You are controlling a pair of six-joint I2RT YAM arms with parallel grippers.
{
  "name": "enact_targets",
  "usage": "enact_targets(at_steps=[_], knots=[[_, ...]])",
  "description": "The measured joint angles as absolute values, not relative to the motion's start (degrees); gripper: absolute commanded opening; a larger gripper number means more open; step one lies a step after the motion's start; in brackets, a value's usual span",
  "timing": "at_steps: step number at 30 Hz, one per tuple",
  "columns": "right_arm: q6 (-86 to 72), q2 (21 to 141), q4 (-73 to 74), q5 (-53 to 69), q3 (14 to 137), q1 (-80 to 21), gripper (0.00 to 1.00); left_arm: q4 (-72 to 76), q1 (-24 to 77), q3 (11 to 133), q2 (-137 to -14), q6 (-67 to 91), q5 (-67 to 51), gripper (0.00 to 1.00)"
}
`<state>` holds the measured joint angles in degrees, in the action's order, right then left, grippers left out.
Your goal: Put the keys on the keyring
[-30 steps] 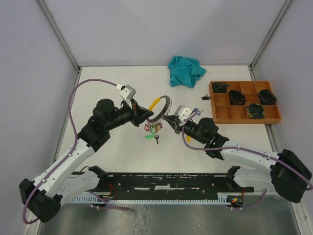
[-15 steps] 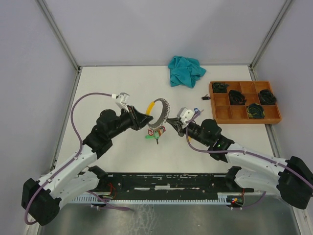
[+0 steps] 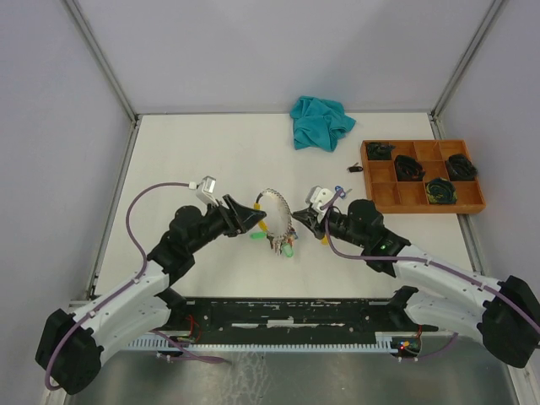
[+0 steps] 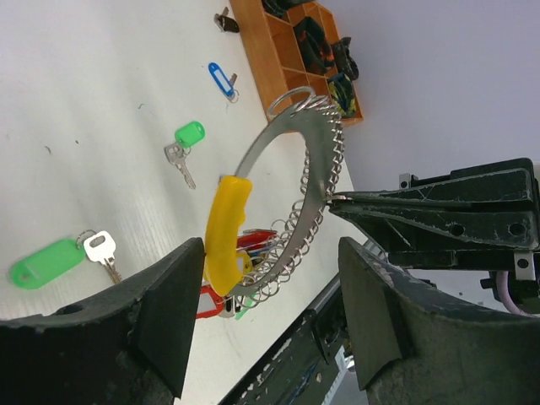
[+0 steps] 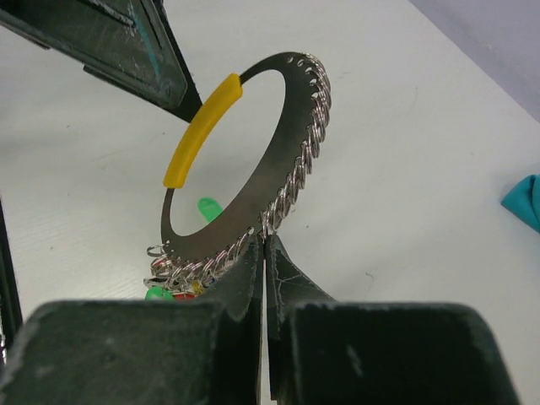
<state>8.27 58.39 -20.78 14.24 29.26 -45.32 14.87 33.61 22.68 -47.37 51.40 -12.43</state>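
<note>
Right end effector (image 5: 266, 246) pinching keyring (image 5: 291, 169), left end effector (image 4: 270, 253) wide, cloth (image 3: 321, 122), perhaps cable-filled tray (image 3: 381, 196) beyond

The keys (image 5: 173, 285) bunched low on the keyring (image 5: 285, 167) sit mostly hidden behind the right gripper (image 5: 264, 246). The picture edge cuts off the teal cloth (image 5: 525, 202). From above, individual keys are too small to separate.
</note>
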Motion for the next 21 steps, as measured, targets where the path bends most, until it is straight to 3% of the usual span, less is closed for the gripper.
enact_targets(at_steps=[6,12,21], knots=[[8.32,58.37,-13.85,20.49,32.01,-42.48,0.01,12.71,32.99,22.50,-46.96,51.79,-9.58,0.73],[8.47,58.39,-9.61,24.38,34.52,-41.58,0.01,12.91,32.82,24.12,-55.02,50.92,-10.02,0.66],[7.79,60.64,-8.58,26.85,34.59,-39.55,0.01,26.46,32.82,23.59,-59.68,42.24,-18.41,0.67]])
